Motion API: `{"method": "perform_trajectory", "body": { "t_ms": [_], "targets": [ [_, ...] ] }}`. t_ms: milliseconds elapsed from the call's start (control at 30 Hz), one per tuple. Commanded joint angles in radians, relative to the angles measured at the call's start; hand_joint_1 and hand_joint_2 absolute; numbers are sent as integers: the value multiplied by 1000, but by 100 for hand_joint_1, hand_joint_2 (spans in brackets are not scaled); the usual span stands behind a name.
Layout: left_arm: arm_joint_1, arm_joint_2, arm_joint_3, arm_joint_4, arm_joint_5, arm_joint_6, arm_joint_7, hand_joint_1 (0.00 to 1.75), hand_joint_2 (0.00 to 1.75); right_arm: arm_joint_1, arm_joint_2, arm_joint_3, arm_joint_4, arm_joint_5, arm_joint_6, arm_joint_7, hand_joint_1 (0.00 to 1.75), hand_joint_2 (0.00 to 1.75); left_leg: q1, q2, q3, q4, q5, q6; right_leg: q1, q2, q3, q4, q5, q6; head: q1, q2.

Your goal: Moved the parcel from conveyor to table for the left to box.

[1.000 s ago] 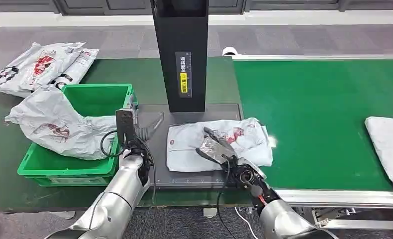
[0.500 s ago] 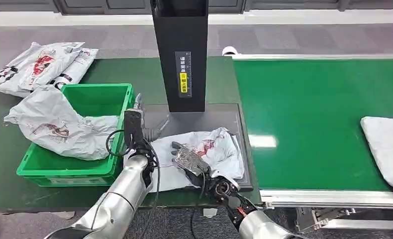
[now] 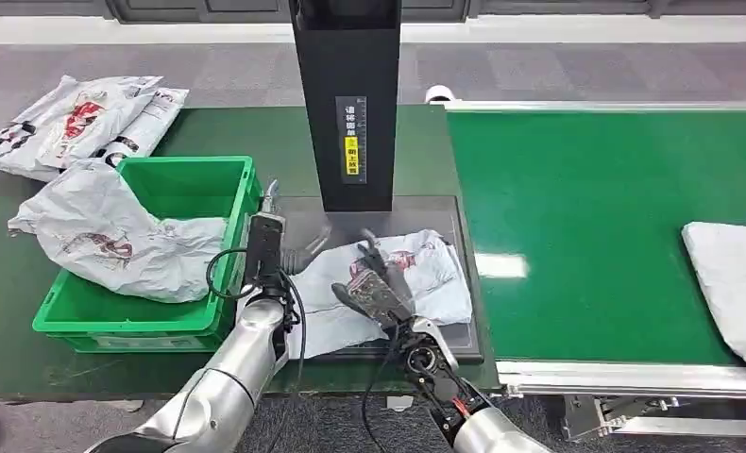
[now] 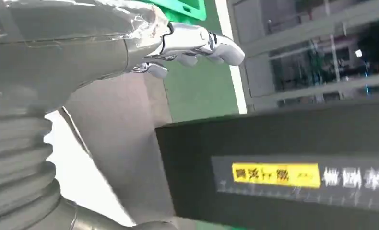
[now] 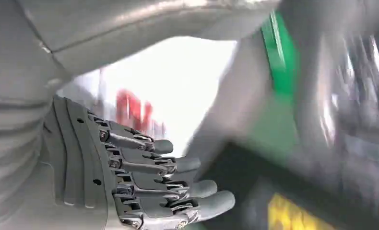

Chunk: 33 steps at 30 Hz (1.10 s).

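Head view: the parcel [image 3: 388, 283], a crumpled white mailer with red print, lies on the grey plate [image 3: 435, 212] at the foot of the black column [image 3: 346, 104], off the green conveyor [image 3: 615, 217].
Step in hand: judged as the end of the transfer; the parcel is on the table side, and the boxing by the left hand is not yet done.
Right hand [image 3: 374, 288]: over the parcel's middle, palm down and fingers apart, not visibly gripping it; whether it touches the mailer cannot be told.
Left hand [image 3: 289, 253]: held low at the parcel's near-left edge, beside the green crate [image 3: 242, 179], fingers spread and holding nothing.
Next move: likely calls for the right hand to lift clear, then the left hand to take the mailer toward the green crate.
Also on belt: another white parcel [image 3: 733, 283] at the far right.
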Motion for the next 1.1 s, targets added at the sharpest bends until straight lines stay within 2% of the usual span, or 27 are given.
{"method": "perform_trajectory", "body": {
  "t_ms": [33, 167, 200, 233, 400, 467, 600, 667, 867, 1000, 1033, 1067, 1100],
  "targets": [
    [-14, 15, -117, 76, -79, -15, 9, 0, 175, 93, -97, -244, -343, -78, -66, -91, 0, 175, -1, -5, 0, -3, 1, 1, -1, -7, 2, -3, -1, 1, 0, 0],
    [-14, 14, -114, 76, -81, -15, 6, 0, 175, 93, -95, -252, -345, -73, -78, -100, 0, 175, -1, -4, -1, -1, 1, 1, -1, -5, 1, -1, -1, 1, 0, 0],
    [-9, 10, -123, 73, -106, -45, -1, 0, 175, 119, -72, -302, -388, -86, -143, -160, 0, 175, 0, -3, -1, -2, 1, 1, -1, -5, 0, -2, 0, 0, 0, 0],
    [-8, 10, -156, 86, -146, -51, 8, 0, 175, 125, -74, -314, -396, -98, -141, -171, 0, 175, -1, -3, -2, -1, 1, 1, -2, -6, -1, -1, -1, 0, 0, 0],
    [-5, 7, -156, 88, -148, -47, 7, 0, 175, 125, -76, -316, -397, -99, -138, -172, 0, 175, -1, -3, -2, -1, 1, 2, -1, -5, -1, -2, 0, 1, 0, 0],
    [-4, 14, -214, 108, -217, -87, 27, 0, 175, 118, -76, -331, -385, -116, -117, -173, 0, 175, -1, -1, -3, -1, 0, 1, -1, -3, -3, -1, 0, 1, 0, 0],
    [12, 29, -478, 195, -557, -188, 333, 0, 175, 81, -79, -368, -353, -131, -67, -176, 0, 175, -1, -2, -2, -2, 1, 1, -2, -4, -2, -2, 0, 1, 0, 0],
    [45, 35, -547, 204, -666, -245, 415, 0, 175, 93, -72, -382, -392, -116, -33, -147, 0, 175, -2, -2, -2, -2, 1, 2, -2, -4, -1, -1, 0, 1, 0, 0],
    [66, 56, -606, 230, -790, -361, 551, 0, 175, 124, -65, -389, -438, -89, 22, -103, 0, 175, -1, -2, -1, -2, 0, 1, -2, -4, 0, -2, 0, 1, 0, 0],
    [65, 61, -610, 230, -803, -386, 564, 0, 175, 134, -62, -386, -445, -80, 27, -96, 0, 175, -1, -3, 5, -6, 0, 3, -2, -7, 8, -5, -2, 2, 0, 0],
    [65, 60, -606, 229, -808, -399, 572, 70, 175, 143, -60, -387, -460, -79, 34, -91, 0, 175, -1, -5, 6, -6, 1, 3, -2, -8, 10, -5, -2, 3, 0, 0],
    [64, 61, -597, 232, -806, -425, 581, 175, 175, 148, -62, -382, -465, -69, 36, -82, 0, 175, -1, -4, 8, -5, -1, 4, -2, -7, 12, -5, -4, 2, 0, 0],
    [65, 62, -593, 230, -810, -426, 582, 175, 175, 157, -60, -383, -473, -66, 40, -78, 0, 175, -1, -3, 9, -6, 0, 3, -2, -6, 13, -6, -2, 2, 0, 0]
  ]
}}
